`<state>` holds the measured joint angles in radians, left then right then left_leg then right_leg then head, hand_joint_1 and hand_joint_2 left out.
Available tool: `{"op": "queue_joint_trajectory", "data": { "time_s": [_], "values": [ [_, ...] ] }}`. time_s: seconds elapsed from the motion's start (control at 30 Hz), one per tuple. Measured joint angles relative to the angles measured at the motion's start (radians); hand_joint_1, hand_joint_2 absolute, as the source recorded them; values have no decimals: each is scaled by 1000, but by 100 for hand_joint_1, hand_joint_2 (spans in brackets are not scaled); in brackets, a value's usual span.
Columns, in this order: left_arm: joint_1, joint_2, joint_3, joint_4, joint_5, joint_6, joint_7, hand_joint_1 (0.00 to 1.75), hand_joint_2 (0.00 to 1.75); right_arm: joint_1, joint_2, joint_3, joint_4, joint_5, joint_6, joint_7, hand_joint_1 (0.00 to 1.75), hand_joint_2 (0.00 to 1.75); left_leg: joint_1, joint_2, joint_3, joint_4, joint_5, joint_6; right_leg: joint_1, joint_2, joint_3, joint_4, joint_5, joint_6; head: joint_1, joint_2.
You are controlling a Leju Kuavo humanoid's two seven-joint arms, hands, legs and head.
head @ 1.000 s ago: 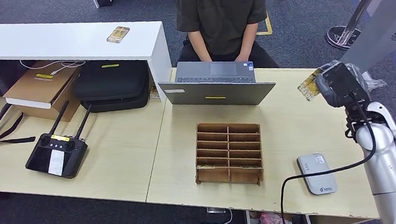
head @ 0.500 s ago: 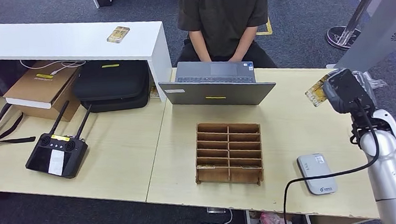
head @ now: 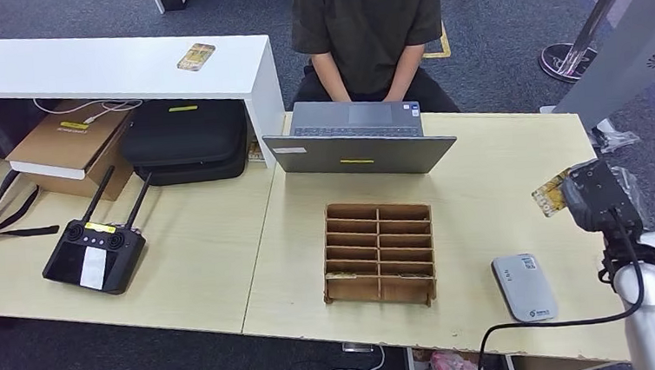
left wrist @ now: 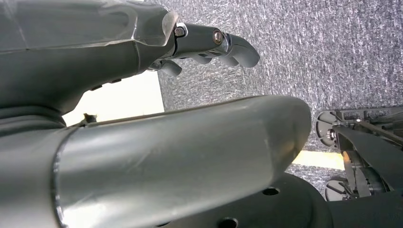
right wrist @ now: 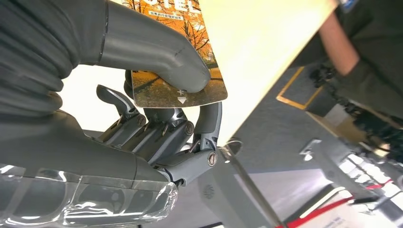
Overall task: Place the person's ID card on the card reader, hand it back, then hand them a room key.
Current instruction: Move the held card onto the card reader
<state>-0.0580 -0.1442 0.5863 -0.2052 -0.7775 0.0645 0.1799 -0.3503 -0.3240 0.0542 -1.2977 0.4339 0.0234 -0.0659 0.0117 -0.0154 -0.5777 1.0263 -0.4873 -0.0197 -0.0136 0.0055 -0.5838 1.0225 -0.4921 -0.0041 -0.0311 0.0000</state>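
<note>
Item: card [head: 552,194], autumn-tree print, pinched between thumb and fingers of the right robot hand [head: 590,193], held above the counter [head: 482,200] edge. Card reader [head: 524,287] lies nearby, apart. Advice: lower flat, centred on the reader. Left robot hand [left wrist: 209,45]: empty, fingers loosely curled.

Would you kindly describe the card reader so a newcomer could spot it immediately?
Start at the light wooden desk in front of the seated person. Near its front right corner, right of the brown wooden slotted organizer, lies the card reader: flat, pale grey, rounded, the only such device there.
</note>
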Motion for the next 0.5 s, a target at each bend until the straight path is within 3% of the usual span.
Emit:
{"op": "queue_joint_trajectory", "data": {
  "time_s": [0.2, 0.5],
  "values": [
    [-2, 0, 0, 0, -12, 0, 10, 0, 0, 99, 21, -74, -43, 33, -9, 16, 175, 175, 0, 0, 0, 0, 0, 0, 0, 0, 0, 0, 0, 0, 0, 0],
    [-2, -2, 0, 0, -16, 2, 12, 0, 0, 170, 51, -181, -68, 88, -37, 27, 175, 175, 0, 0, 0, 0, 0, 0, 0, 0, 0, 0, 0, 0, 0, 0]
  ]
}}
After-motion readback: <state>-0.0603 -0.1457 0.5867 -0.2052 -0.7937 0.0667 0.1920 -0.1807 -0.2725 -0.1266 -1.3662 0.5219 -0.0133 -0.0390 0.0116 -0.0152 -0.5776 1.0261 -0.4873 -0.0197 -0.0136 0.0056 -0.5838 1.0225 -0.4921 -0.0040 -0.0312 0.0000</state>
